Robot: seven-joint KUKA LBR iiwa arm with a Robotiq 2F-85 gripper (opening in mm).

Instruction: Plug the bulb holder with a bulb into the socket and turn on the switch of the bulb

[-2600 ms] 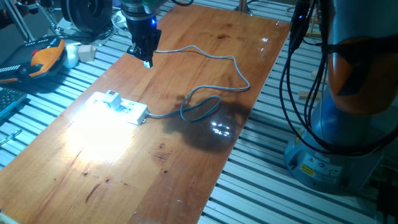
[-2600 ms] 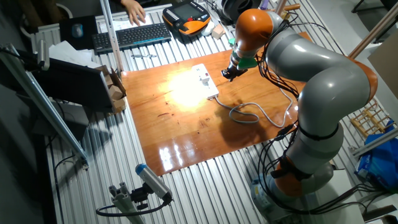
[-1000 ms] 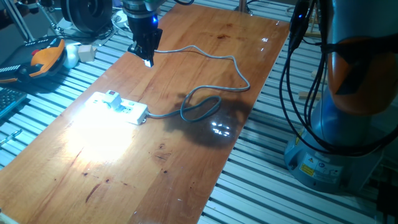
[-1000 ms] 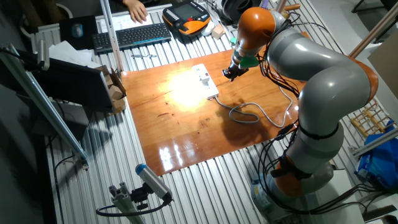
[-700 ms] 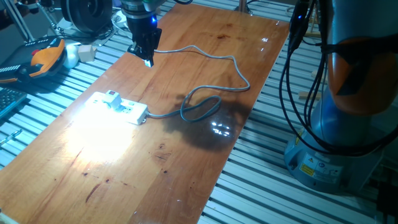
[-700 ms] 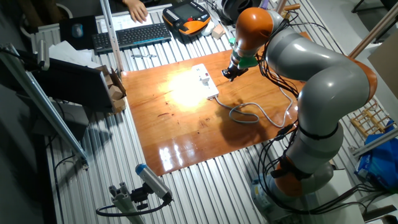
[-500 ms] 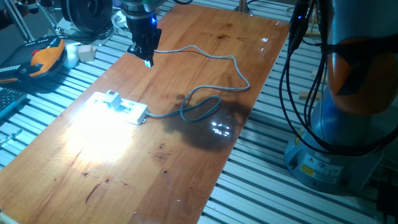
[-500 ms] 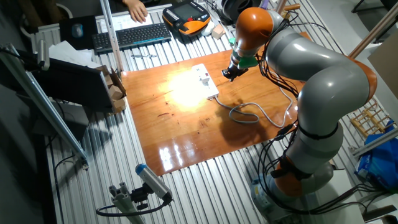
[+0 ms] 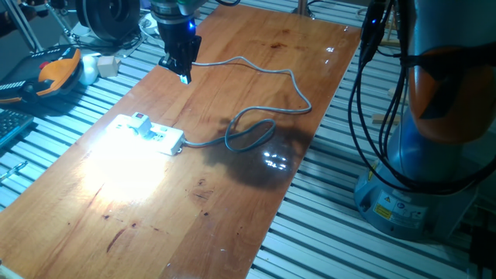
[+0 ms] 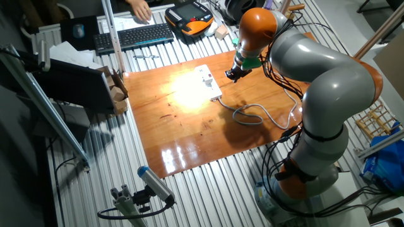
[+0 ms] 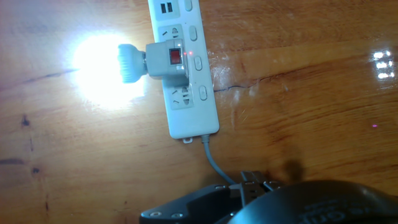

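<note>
The bulb holder [image 11: 168, 61] is a small white box with a red switch, plugged into the socket, a long white power strip [image 11: 186, 106]. Its bulb [image 11: 102, 65] points sideways and glows brightly on the wood. The strip [image 9: 155, 133] with the holder [image 9: 139, 122] lies at the table's left side, also in the other fixed view [image 10: 208, 81]. My gripper [image 9: 184, 76] hangs in the air beyond the strip's cable end, apart from it, fingers together and empty. It also shows in the other fixed view [image 10: 230, 77] and the hand view [image 11: 252, 182].
The strip's grey cable [image 9: 263, 74] runs across the table and coils in a loop [image 9: 249, 133]. A keyboard [image 10: 136, 36], an orange pendant [image 10: 189, 17] and a person's hand [image 10: 136, 7] lie beyond the table's far edge. The arm's base [image 9: 418, 155] stands at the right.
My gripper has held still. The bulb stays lit and plugged in.
</note>
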